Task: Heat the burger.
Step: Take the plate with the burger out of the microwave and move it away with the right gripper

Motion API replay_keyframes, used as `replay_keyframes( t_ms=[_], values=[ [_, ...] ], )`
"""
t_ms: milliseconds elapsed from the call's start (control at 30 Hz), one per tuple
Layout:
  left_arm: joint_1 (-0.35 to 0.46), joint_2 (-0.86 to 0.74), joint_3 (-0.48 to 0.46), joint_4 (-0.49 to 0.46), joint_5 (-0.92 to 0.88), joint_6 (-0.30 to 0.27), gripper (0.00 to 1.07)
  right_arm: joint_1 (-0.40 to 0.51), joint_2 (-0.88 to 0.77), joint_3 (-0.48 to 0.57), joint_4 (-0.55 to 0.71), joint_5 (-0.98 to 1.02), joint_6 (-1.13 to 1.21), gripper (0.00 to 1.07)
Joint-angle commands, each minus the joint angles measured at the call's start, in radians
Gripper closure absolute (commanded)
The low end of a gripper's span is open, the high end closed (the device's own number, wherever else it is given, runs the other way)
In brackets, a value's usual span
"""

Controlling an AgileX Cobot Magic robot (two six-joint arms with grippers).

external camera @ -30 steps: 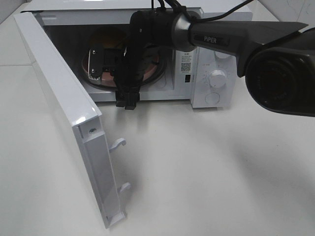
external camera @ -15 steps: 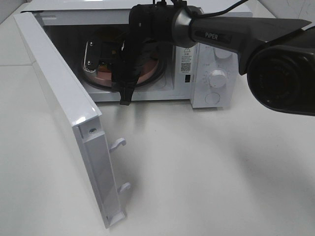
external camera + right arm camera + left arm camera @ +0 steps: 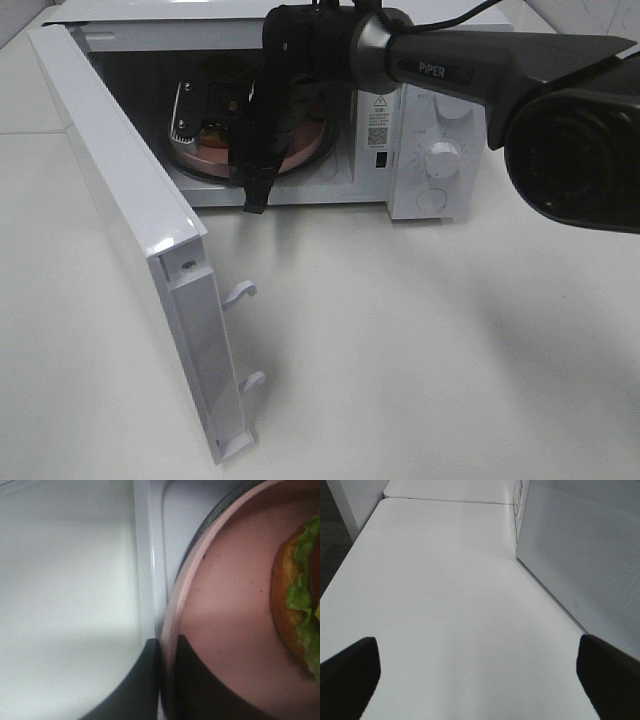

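Observation:
The burger (image 3: 299, 605), with a tan bun and green lettuce, lies on a pink plate (image 3: 230, 605). In the high view the plate (image 3: 300, 152) sits inside the open microwave (image 3: 430, 160), and the burger (image 3: 212, 128) is mostly hidden by my right arm. My right gripper (image 3: 167, 647) is shut on the plate's rim at the microwave's front sill, and it also shows in the high view (image 3: 255, 195). My left gripper (image 3: 480, 675) is open and empty over the white table, out of the high view.
The microwave door (image 3: 130, 200) swings out to the left front, with two latch hooks (image 3: 243, 292) on its edge. The control knobs (image 3: 440, 158) are on the microwave's right. A white dotted panel (image 3: 580, 555) stands close beside my left gripper.
My right gripper has kept the plate and burger in about the same place in the microwave. Little has moved in the last half second. The door has not moved.

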Motion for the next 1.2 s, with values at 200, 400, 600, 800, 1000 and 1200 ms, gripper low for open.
replay_keyframes(
  t_ms=[200, 400, 600, 800, 1000, 1200],
  values=[
    [0.002, -0.003, 0.004, 0.002, -0.015, 0.0, 0.06, -0.002, -0.04, 0.058, -0.002, 0.166, 0.035, 1.07],
    [0.002, -0.003, 0.004, 0.002, -0.015, 0.0, 0.06, -0.002, -0.133, 0.2, -0.003, 0.08, 0.016, 1.07],
    [0.002, -0.003, 0.004, 0.002, -0.015, 0.0, 0.06, -0.002, -0.229, 0.353, -0.006, -0.064, 0.016, 1.07],
    [0.002, -0.003, 0.004, 0.002, -0.015, 0.0, 0.06, -0.002, -0.301, 0.461, -0.01, -0.143, -0.003, 1.07],
    [0.002, -0.003, 0.004, 0.002, -0.015, 0.0, 0.06, -0.002, -0.372, 0.562, -0.015, -0.227, -0.012, 1.07],
    [0.002, -0.003, 0.004, 0.002, -0.015, 0.0, 0.06, -0.002, -0.418, 0.615, -0.016, -0.268, -0.016, 1.07]
  ],
)
